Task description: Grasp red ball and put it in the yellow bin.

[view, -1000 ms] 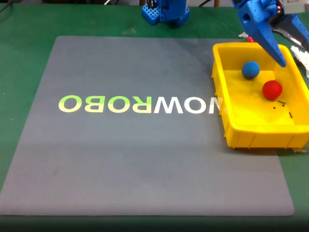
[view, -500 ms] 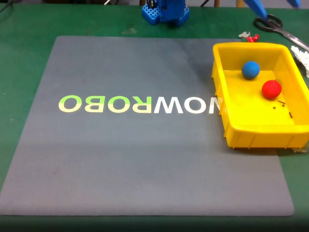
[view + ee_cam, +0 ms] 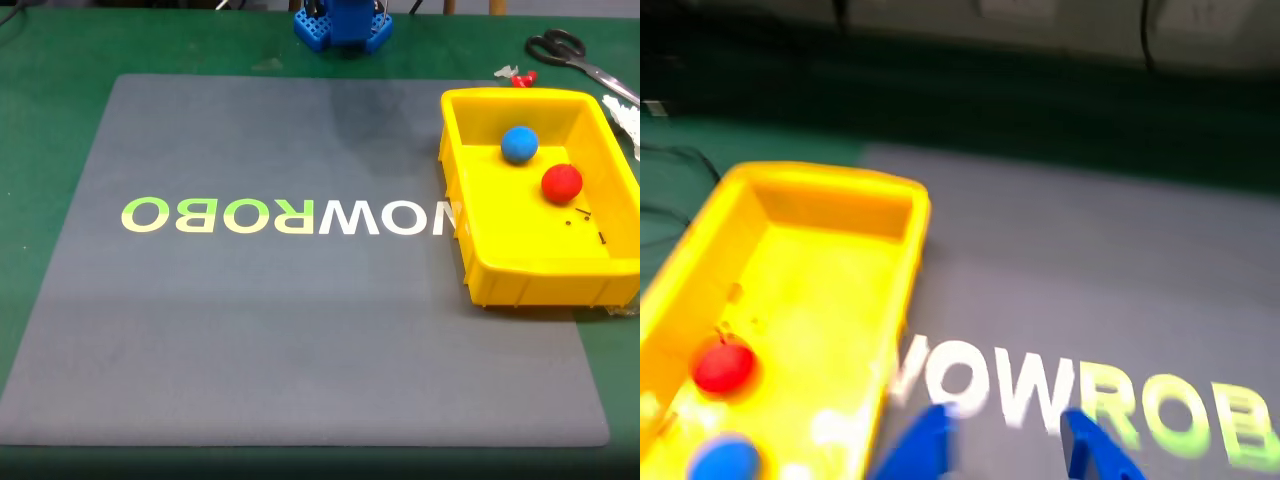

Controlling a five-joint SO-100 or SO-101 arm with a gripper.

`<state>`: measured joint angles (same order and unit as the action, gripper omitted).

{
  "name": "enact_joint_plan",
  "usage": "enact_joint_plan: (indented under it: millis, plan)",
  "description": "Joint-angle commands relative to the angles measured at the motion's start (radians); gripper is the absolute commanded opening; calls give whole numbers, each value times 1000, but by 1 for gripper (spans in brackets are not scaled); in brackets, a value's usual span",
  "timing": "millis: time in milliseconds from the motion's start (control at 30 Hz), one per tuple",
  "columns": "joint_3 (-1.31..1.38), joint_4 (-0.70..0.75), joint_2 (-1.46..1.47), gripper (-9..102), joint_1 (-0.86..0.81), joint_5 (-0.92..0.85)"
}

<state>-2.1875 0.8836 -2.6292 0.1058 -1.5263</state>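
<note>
Jaws parted and empty at the gripper (image 3: 1005, 440) above the mat (image 3: 300, 330), well apart from the ball (image 3: 723, 366) lying in the bin (image 3: 895, 290) beside a blue ball (image 3: 725, 462)

One red ball (image 3: 562, 183), inside bin. One blue ball (image 3: 519, 144), same bin. One yellow bin (image 3: 480, 262). One grey mat (image 3: 250, 330) with one printed word. One green table cover (image 3: 50, 80) beneath. One pair of scissors (image 3: 572, 52) at top right of fixed view. One small red-and-white clip (image 3: 516, 75) behind bin. One blue arm base (image 3: 343, 24) at top edge. Few tiny dark specks on bin floor, too small to count surely. Two blue fingers (image 3: 1092, 450) in wrist view, blurred.
</note>
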Motion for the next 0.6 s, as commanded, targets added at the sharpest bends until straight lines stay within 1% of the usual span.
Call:
enact_joint_plan:
  millis: [0,333,567]
  plan:
    - [-103,8,-127,1,-43,-9]
    - [-632,-3,-456,0,-64,-14]
    - [-845,2,-580,0,-86,-8]
